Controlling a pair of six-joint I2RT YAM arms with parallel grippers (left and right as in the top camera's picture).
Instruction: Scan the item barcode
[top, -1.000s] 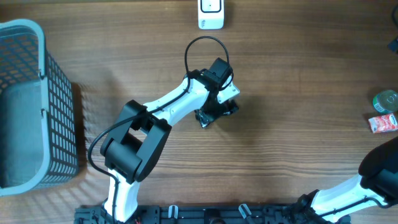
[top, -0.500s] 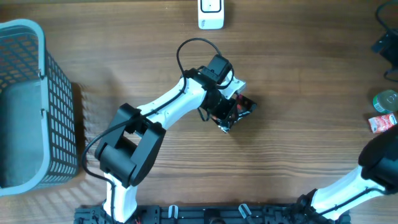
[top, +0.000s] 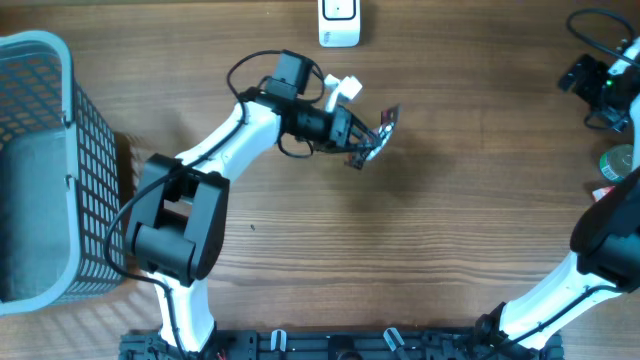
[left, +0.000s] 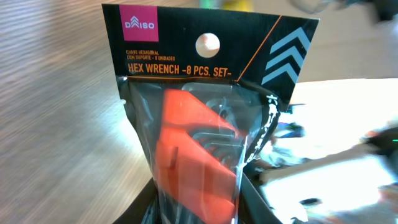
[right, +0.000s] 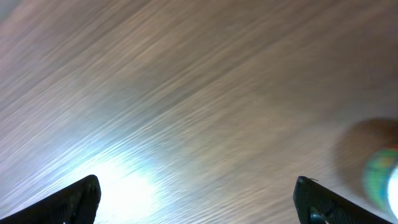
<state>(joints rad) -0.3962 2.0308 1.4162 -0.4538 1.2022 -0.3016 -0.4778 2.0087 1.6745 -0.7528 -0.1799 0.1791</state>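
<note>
Wrench pack (top: 385, 122) pinched in left gripper (top: 360, 140), above the counter (top: 450, 230) near the scanner (top: 339, 22); right gripper (right: 199, 200) spread wide

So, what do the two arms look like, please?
Both arms have white tube links and bulky black joints. A thin black cable loops over the left arm near its wrist. The right arm shows black fingers.

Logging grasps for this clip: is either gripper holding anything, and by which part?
The left gripper holds the hex wrench pack by its bottom end, opposite the hang hole. The right gripper is open and empty.
</note>
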